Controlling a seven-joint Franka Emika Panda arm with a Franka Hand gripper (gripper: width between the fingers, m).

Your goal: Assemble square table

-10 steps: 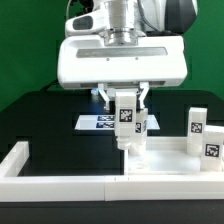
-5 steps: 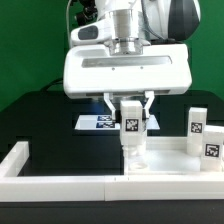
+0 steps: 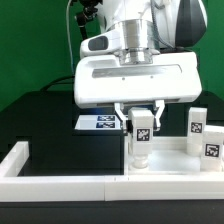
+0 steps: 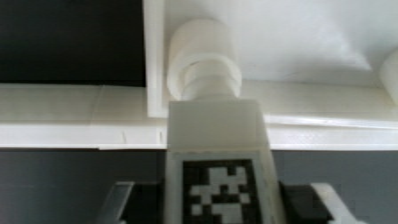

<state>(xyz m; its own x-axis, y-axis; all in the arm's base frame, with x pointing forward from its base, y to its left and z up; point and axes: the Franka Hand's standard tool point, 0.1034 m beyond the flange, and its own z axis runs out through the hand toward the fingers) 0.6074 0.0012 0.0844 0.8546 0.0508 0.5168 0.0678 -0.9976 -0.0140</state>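
Gripper (image 3: 142,121) clamped partway on an upright tagged leg (image 3: 141,137) over the square table top (image 3: 170,160), near the front wall bar (image 3: 60,184); keep leg vertical over its socket; press and twist gently.

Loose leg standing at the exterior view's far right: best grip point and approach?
Grip the standing leg on its upper half, jaws across the two plain side faces, coming straight down from above. It stands upright, so the top is open. A second leg stands just behind it, so keep the fingers off that side. The gripper already holds another leg.
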